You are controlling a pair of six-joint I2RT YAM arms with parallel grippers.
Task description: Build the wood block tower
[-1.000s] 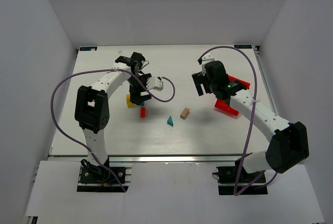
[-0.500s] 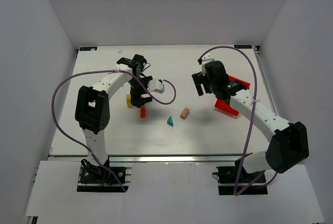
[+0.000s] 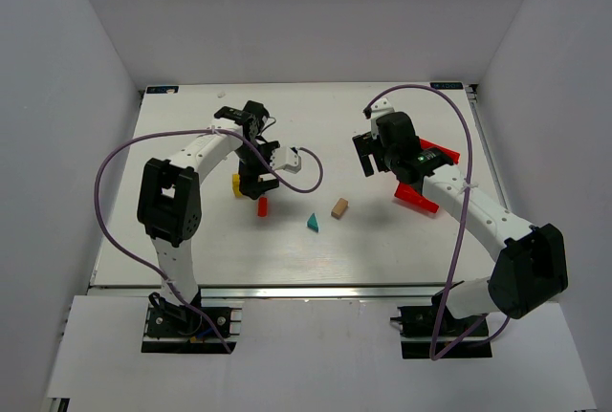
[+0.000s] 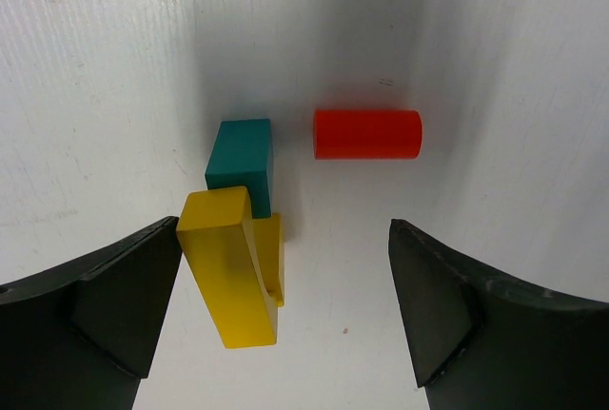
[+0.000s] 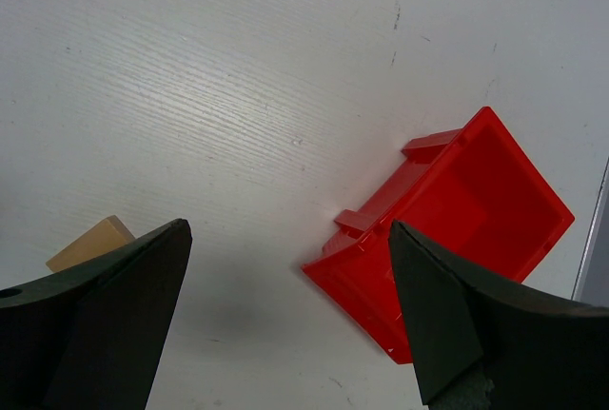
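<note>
Beneath the spread left jaws lies the yellow arch (image 4: pixel 228 277).

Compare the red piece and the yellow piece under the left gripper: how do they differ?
The red cylinder is round; the yellow block is flat-faced and longer. The red cylinder lies alone on its side; the yellow block butts against the teal block. Shared: both rest on the table below the open left gripper, and neither is held.
</note>
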